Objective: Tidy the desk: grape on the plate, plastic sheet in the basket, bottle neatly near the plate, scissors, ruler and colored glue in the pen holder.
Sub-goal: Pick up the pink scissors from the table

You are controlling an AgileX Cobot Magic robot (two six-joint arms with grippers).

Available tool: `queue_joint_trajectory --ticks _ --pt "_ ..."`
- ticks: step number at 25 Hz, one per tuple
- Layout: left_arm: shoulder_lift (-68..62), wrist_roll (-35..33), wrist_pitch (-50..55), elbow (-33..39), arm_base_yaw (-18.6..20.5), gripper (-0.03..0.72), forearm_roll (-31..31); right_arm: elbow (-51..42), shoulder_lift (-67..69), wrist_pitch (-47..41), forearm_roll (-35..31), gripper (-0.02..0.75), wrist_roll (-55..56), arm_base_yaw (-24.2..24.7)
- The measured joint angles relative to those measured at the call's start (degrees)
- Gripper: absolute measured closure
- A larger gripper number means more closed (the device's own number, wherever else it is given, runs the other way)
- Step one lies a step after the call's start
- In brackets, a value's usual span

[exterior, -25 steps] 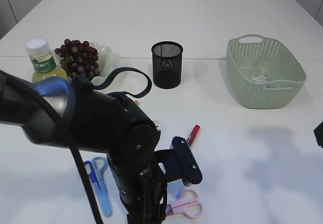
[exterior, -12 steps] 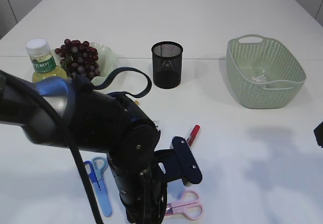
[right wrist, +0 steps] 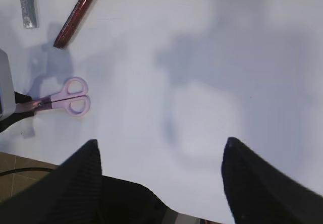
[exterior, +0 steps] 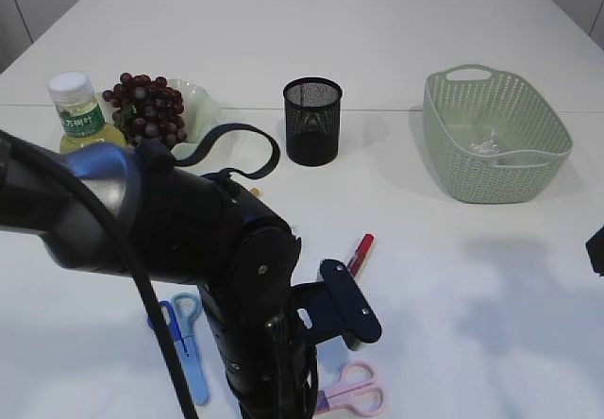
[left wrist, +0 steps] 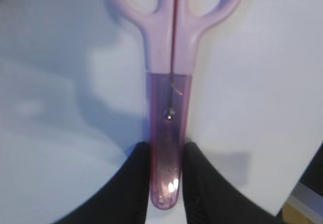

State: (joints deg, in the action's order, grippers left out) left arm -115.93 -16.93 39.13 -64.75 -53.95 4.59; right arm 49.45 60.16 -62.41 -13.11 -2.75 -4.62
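Pink scissors [left wrist: 170, 47] lie on the white table near its front edge, their translucent sheath between my left gripper [left wrist: 166, 151], whose black fingers press both sides of it. They also show as pink scissors [exterior: 354, 391] below the left arm and as pink scissors [right wrist: 65, 102]. Blue scissors [exterior: 184, 343] lie to the left. A red glue pen [exterior: 360, 252] lies mid-table and a ruler [right wrist: 27, 4] beside it. Grapes [exterior: 146, 108] rest on the plate [exterior: 200, 98], with the bottle [exterior: 80, 112] to its left. My right gripper [right wrist: 161, 148] hangs open over bare table.
The black mesh pen holder [exterior: 312, 120] stands at the middle back. A green basket [exterior: 495, 136] at the back right holds a clear plastic sheet [exterior: 488, 142]. The bulky left arm [exterior: 179, 240] blocks much of the front left. The table's front edge [right wrist: 30, 156] is close.
My left gripper's fingers have closed onto the pink scissors' sheath, and the scissors have shifted slightly toward the front. The right gripper has not moved.
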Motion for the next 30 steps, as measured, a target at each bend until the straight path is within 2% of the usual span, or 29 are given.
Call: queue_joint_trajectory --ticks 13,19,30 --pt "-0.3 0.1 2.0 -0.5 0.0 0.536 7.4 0.0 0.0 0.0 -0.8 0.163 0.0 0.0" --pt "-0.5 0.4 2.7 -4.1 0.0 0.536 7.7 0.0 0.0 -0.1 -0.9 0.163 0.0 0.0" --pt "-0.7 2.6 3.9 -4.2 2.3 0.537 7.8 0.0 0.0 -0.1 -0.9 0.163 0.0 0.0"
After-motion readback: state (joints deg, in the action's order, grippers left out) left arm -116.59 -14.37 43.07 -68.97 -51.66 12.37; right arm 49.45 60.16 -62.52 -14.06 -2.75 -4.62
